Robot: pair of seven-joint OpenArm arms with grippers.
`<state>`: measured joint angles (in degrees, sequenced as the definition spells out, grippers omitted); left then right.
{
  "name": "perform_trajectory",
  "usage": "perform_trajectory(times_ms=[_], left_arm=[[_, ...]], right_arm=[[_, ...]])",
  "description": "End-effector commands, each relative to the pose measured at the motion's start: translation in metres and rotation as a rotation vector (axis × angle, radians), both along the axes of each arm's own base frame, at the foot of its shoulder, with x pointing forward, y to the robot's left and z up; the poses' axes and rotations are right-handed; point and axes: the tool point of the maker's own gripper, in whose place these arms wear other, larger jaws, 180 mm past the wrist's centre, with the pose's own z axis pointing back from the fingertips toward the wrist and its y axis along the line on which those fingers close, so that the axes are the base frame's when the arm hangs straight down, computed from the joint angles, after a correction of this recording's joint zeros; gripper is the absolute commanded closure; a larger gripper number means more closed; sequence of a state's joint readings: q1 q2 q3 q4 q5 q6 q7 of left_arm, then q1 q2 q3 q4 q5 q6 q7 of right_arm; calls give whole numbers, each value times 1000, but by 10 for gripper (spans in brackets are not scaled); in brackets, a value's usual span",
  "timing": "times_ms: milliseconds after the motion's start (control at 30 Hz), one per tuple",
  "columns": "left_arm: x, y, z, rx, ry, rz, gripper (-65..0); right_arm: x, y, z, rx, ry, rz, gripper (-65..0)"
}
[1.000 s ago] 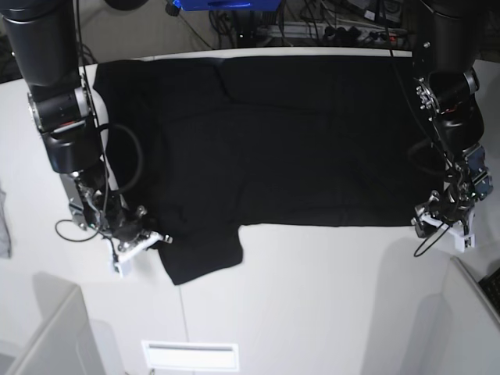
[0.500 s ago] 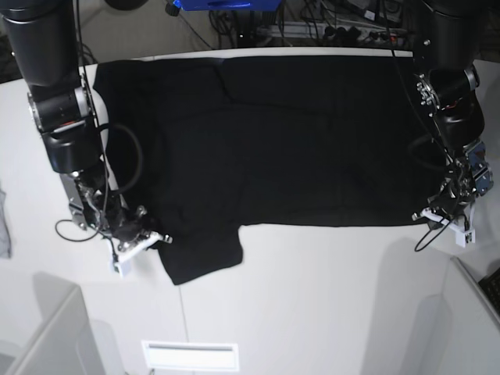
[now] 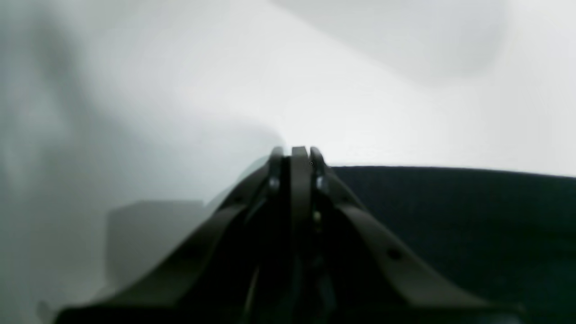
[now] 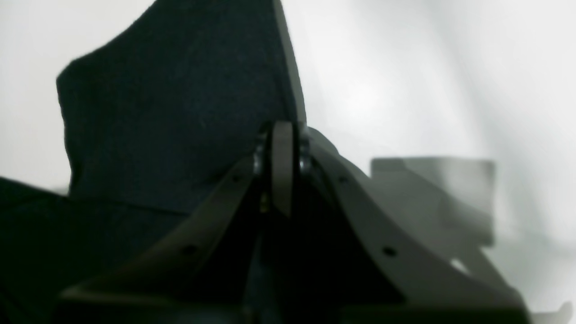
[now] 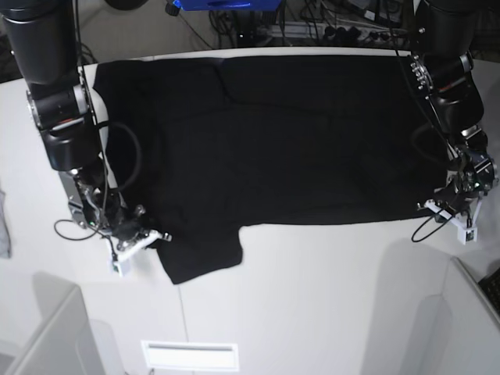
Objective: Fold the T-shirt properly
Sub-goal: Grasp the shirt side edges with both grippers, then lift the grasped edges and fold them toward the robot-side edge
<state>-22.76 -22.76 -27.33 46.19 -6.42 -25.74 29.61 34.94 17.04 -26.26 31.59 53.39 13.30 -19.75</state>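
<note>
The black T-shirt [image 5: 273, 141] lies spread flat across the white table [image 5: 312, 297], plain side up, with one short sleeve [image 5: 205, 258] pointing toward the near edge. My right gripper [image 5: 152, 239] is shut on that sleeve's left edge. In the right wrist view the black cloth [image 4: 180, 103] rises from the closed right gripper [image 4: 282, 128]. My left gripper [image 5: 437, 209] sits at the shirt's near right corner. In the left wrist view the left gripper [image 3: 294, 150] is shut, with the hem of the T-shirt [image 3: 450, 207] running right up to its tips.
A grey cloth scrap [image 5: 4, 226] lies at the left edge. Grey bins stand at the near left [image 5: 47, 336] and near right [image 5: 476, 312] corners. A white slotted plate [image 5: 190, 355] sits at the near edge. Cables run behind the table.
The left gripper has gone from open to shut at the shirt's near right corner and shifted slightly toward the back. The right gripper and the sleeve have stayed put.
</note>
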Motion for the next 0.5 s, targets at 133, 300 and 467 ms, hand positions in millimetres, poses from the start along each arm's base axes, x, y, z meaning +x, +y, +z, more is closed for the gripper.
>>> perform_trajectory(times_ms=[133,300,467], left_arm=[[11,3,41,-26,-150,1,0],[4,-5,46,-66,-149,-11,0],[-4,-9,57,-18,-173,-42,0]], right_arm=[[17,-9,29,-16,-89,9,0],[10,-16,35,15,-121,-19,0],[3,-22,44,37,-132,-23,0]])
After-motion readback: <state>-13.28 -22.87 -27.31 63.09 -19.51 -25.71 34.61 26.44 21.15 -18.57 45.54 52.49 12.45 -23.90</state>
